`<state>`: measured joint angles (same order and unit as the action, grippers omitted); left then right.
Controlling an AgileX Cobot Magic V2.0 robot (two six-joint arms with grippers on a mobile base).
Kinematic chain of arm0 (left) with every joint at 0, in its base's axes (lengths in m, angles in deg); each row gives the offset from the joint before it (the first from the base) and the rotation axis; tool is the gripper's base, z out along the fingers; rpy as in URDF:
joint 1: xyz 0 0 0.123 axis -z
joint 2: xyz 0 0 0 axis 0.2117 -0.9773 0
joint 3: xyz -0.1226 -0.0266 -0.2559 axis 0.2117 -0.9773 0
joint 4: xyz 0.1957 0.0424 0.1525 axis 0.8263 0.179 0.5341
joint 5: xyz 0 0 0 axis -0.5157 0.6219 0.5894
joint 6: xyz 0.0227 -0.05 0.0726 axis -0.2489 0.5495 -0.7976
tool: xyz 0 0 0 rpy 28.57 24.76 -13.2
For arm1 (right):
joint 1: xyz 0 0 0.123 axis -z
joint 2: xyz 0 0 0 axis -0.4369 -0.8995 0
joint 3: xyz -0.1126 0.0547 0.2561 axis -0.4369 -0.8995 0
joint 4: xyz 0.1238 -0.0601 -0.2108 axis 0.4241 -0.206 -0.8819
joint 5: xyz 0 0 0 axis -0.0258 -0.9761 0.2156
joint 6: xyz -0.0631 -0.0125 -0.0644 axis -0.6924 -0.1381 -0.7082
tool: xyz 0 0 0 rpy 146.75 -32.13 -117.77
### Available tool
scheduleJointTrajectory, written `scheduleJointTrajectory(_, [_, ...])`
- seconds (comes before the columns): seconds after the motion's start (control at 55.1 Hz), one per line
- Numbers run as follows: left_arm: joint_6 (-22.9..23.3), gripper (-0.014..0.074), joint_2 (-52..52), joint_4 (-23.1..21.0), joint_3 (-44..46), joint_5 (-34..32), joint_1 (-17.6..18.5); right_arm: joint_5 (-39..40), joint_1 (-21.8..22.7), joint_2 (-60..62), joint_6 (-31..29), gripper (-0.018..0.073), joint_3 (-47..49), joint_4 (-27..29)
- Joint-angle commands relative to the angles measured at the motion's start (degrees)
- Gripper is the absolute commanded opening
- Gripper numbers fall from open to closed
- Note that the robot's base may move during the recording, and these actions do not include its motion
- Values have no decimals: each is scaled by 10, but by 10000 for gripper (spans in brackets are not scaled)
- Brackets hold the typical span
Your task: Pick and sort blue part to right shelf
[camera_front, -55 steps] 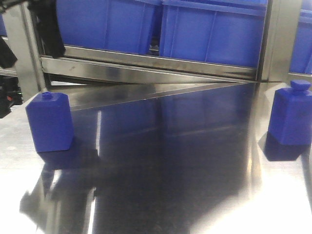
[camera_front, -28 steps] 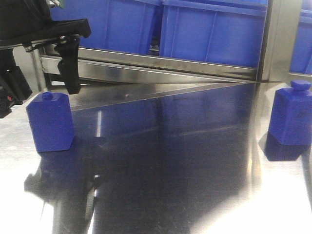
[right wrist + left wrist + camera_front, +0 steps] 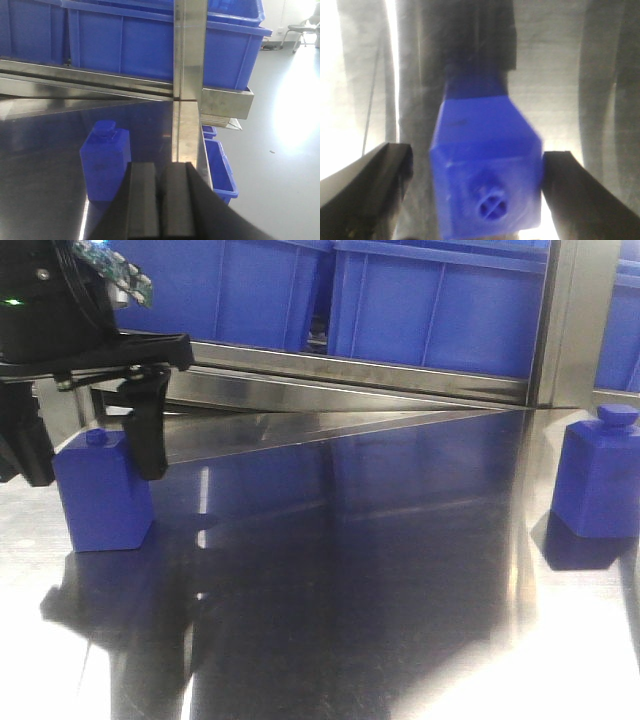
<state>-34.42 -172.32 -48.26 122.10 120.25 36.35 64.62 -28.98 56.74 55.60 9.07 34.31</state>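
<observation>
The blue part (image 3: pixel 103 490) stands upright on the steel table (image 3: pixel 350 570), near the table's left edge in the front view, with its small round cap on top. The left gripper (image 3: pixel 90 465) hangs over it with its jaws spread wide and the part between them. One black finger (image 3: pixel 148 440) reaches down past the part's upper corner on the side toward the table's middle, and the other finger (image 3: pixel 28 455) is on the outer side.

In the left wrist view the blue part (image 3: pixel 487 175) sits between the two fingers, cap toward the camera. A clear gap shows at one finger (image 3: pixel 370 190), while the other (image 3: pixel 580 195) is just beside the part's wall. That blurred view does not show whether it touches.

A second blue part (image 3: pixel 600 480) stands upright well apart, at the table's far right edge. The right gripper (image 3: pixel 161 200) is near this second blue part (image 3: pixel 106 162), off to its side, with its two pads pressed together and nothing between them.

Behind the table runs the right shelf (image 3: pixel 350 375), whose flat steel rail lies just beyond the table's back edge. Large blue crates (image 3: pixel 430 310) sit side by side above the rail, and a steel upright post (image 3: pixel 565 320) rises at the right.
</observation>
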Motion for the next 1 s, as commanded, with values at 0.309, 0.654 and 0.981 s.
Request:
scheduleJointTrajectory(0.309, [5,358,21,0,12,-15,5,51,1,10,-1,43,4,-4])
scheduleJointTrajectory(0.654, [-17,353,21,0,20,1,11,51,1,10,-1,43,4,-4])
scheduleJointTrajectory(0.981, [-39,353,136,115,20,-34,29,54,1,10,-1,43,4,-4])
